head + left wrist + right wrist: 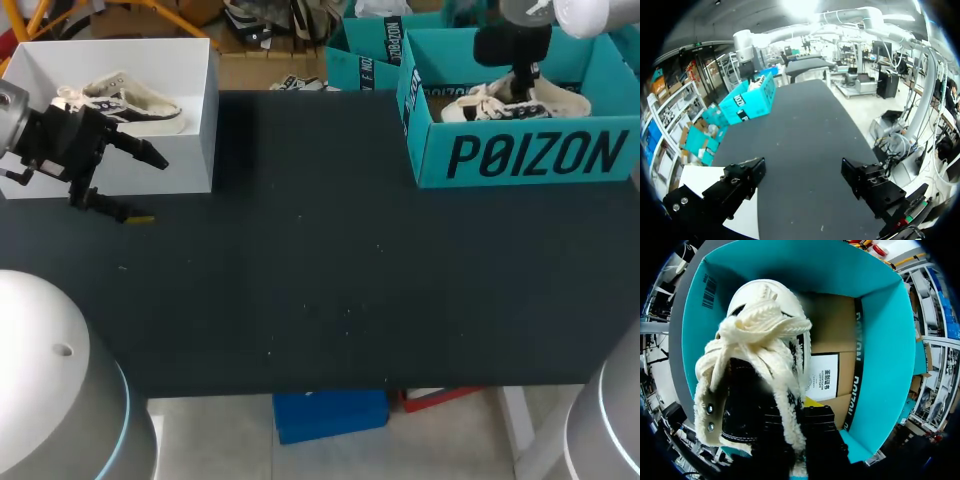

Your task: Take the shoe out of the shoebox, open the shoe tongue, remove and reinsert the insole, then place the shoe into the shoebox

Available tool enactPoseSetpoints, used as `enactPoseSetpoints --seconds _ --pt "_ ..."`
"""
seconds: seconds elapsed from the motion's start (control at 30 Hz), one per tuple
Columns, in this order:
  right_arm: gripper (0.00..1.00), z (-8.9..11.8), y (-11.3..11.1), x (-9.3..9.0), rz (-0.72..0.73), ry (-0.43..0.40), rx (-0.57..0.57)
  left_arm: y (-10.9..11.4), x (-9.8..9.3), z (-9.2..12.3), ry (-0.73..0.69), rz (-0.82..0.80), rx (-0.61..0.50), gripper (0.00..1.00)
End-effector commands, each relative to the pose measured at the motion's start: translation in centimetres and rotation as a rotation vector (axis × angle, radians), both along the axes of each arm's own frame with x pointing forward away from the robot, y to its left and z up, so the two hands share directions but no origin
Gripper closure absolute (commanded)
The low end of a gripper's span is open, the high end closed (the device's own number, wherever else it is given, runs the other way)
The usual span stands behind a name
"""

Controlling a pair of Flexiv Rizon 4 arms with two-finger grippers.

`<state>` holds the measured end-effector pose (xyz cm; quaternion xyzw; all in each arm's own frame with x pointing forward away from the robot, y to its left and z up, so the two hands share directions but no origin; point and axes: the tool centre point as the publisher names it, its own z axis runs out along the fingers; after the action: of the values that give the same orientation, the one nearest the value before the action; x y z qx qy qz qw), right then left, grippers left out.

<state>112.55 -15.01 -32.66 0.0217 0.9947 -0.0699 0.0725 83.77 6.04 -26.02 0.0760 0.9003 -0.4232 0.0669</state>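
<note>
Shoe [760, 365]: cream w/ fleecy trim, thick cream laces, black lining, sitting inside teal shoebox [520, 155] at tabletop's [320, 270] far right. R end effector [521, 88] clamped on its collar. 2 shoes total: 2nd shoe [125, 100] in white shoebox [150, 170], far left. 2 boxes. L end effector [802, 169] beside it, fingers apart, holding nothing.

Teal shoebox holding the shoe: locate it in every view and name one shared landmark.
Head view: teal shoebox at far right corner of the dark table, right arm above it.
Left wrist view: shoebox far ahead of the left gripper, across the table.
Right wrist view: shoebox walls surround the cream shoe.
Landmark: right arm, in head and left wrist views.
</note>
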Motion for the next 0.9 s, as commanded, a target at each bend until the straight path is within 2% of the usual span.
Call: enactPoseSetpoints --seconds 0.03,0.3,0.73,0.8,0.87,0.9 --pt "1.0 -1.6 -0.2 0.6 0.003 0.006 0.01 0.0 -0.1 -0.1 -0.003 0.001 0.001 0.0" --pt "1.0 -3.8 -0.3 0.7 0.006 0.027 0.017 0.0 -0.1 -0.1 -0.003 0.001 0.001 0.0" --pt "1.0 -5.8 -0.2 1.3 0.005 0.042 0.022 0.0 -0.1 -0.1 -0.003 0.001 0.001 0.0" --pt "0.69 -5.9 -0.2 1.3 0.006 0.046 0.023 0.0 -0.1 -0.1 -0.003 0.001 0.001 0.0" --pt "0.51 -6.1 -0.2 1.4 0.006 0.046 0.025 0.0 -0.1 -0.1 -0.003 0.001 0.001 0.0" --pt "0.2 -6.0 -0.2 1.5 0.007 0.046 0.026 0.0 -0.1 -0.1 -0.003 0.001 0.001 0.0"
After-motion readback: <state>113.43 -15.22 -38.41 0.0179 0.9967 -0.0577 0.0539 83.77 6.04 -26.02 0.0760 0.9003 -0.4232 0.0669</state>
